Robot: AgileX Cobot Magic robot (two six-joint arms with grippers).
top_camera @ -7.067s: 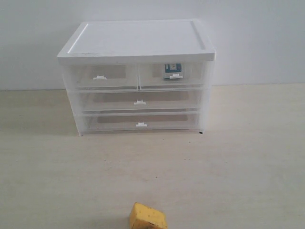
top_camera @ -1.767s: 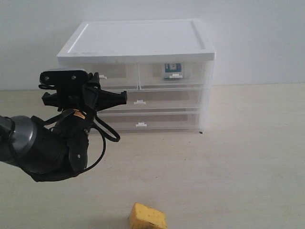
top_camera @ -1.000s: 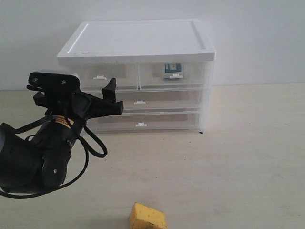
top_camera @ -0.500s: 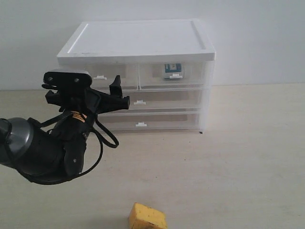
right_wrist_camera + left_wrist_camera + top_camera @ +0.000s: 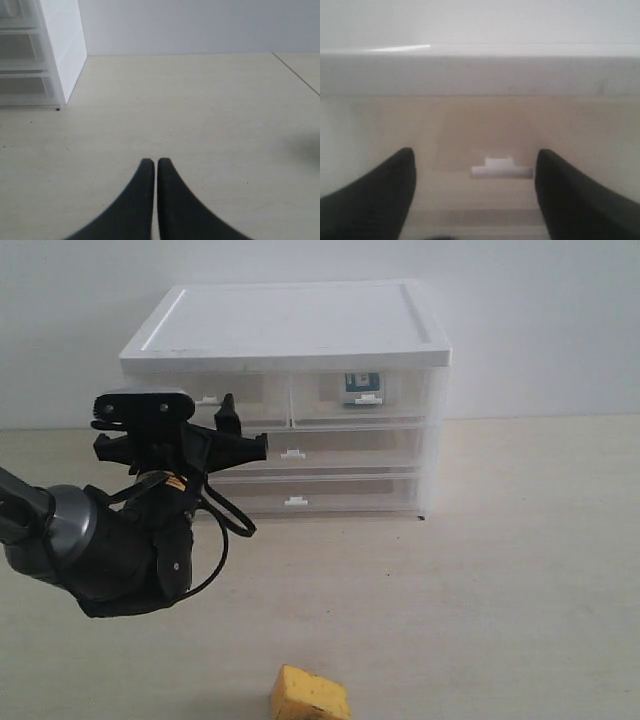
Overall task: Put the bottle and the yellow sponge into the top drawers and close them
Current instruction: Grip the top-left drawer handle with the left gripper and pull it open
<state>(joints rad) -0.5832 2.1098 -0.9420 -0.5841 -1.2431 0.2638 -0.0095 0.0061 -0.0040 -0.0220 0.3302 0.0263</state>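
A: Where's the left gripper (image 5: pixel 245 430) pointing?

B: Straight at the top-left drawer (image 5: pixel 262 395) — its white handle (image 5: pixel 502 168) lies crosswise, dead ahead between the spread fingers.

A: And the things?

B: The bottle (image 5: pixel 363 385) sits in the top-right drawer (image 5: pixel 405 400). The yellow sponge (image 5: pixel 310 695) lies out front, well apart from the cabinet (image 5: pixel 290 325). The right gripper (image 5: pixel 151 162), pinched shut on nothing, hangs over the table (image 5: pixel 200 100).
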